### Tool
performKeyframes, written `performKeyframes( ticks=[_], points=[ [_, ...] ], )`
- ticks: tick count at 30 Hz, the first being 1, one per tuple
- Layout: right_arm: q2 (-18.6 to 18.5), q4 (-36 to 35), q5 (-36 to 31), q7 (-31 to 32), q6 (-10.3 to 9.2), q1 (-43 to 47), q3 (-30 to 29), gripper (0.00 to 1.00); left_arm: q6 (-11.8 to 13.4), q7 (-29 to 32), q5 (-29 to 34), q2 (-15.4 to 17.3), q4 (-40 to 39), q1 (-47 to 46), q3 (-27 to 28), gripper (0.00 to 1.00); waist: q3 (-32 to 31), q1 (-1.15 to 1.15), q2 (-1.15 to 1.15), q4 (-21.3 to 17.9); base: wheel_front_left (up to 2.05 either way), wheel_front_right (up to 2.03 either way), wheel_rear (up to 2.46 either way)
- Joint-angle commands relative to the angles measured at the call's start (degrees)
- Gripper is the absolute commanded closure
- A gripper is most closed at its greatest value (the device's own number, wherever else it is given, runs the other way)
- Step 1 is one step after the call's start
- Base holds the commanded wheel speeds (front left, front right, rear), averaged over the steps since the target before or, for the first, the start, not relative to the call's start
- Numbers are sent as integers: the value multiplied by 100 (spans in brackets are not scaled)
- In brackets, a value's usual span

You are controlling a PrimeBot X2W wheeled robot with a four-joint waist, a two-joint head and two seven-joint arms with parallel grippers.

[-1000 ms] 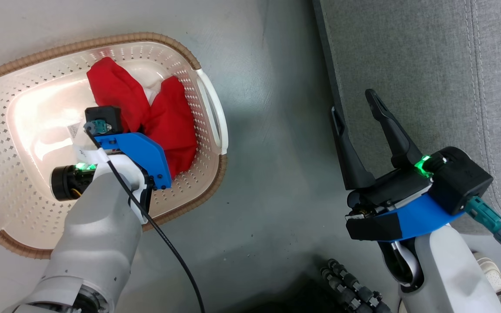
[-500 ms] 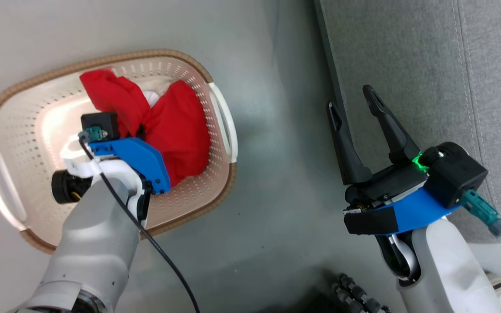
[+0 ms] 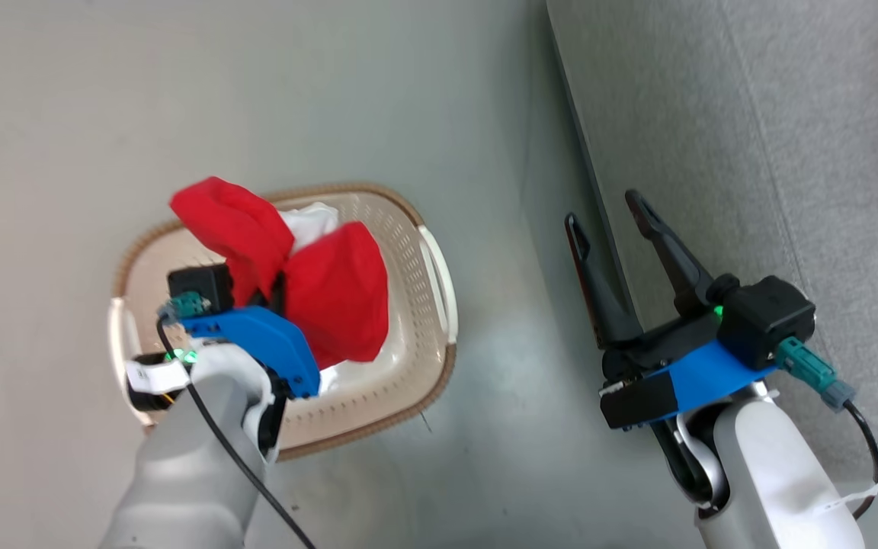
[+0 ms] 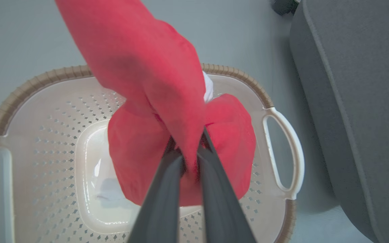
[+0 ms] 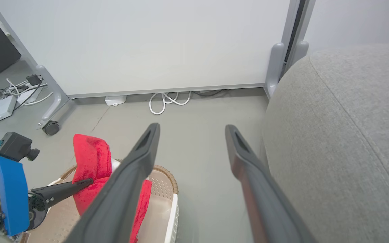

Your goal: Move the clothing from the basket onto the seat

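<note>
My left hand point(image 4: 190, 145), its 2 dark fingers point(image 4: 162, 199) drawn narrow, grips the clothing point(image 3: 340, 297) by a bunched fold above the basket point(image 3: 408, 255). The bright red fabric drapes to both sides of the grip. In the head view, 1 lobe overlaps the brown rim on the basket's far side and the other hangs over the basket's inside. A scrap of white cloth point(image 3: 309, 223) shows between the 2 red lobes. In the right wrist view the top of the bundle stands higher than the rim and its lower part reaches down inside the basket. I cannot tell whether it touches the base.

The basket stands on the grey floor point(image 3: 256, 91), apart from the seat point(image 3: 751, 152), with 1 white handle point(image 3: 439, 282) turned toward it and a strip of bare floor between the 2.

My right hand point(image 3: 603, 210) is spread wide and holds nothing. It hovers at the seat's front edge, 1 finger over the floor side and the other over the grey upholstery, well apart from my left hand.

Beyond it, the right wrist view shows a white panel point(image 5: 147, 44) on a castor foot point(image 5: 51, 127), with a coil of white cable point(image 5: 167, 101) on the floor at its base.
</note>
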Motion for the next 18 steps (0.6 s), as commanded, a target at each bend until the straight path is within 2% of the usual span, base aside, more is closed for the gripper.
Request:
performKeyframes(
  ticks=[1, 18],
  points=[
    [-1, 20, 2, 23, 1, 108, -19, 0, -40, -38, -88, -17, -110, 140, -71, 100, -531, 1, 0, 260, 0, 0, 0],
    [-2, 390, 161, 292, 1, 990, -67, 0, -164, -227, -737, -15, -1330, 986, -1486, 100, -2417, 1, 0, 797, 0, 0, 0]
  ],
)
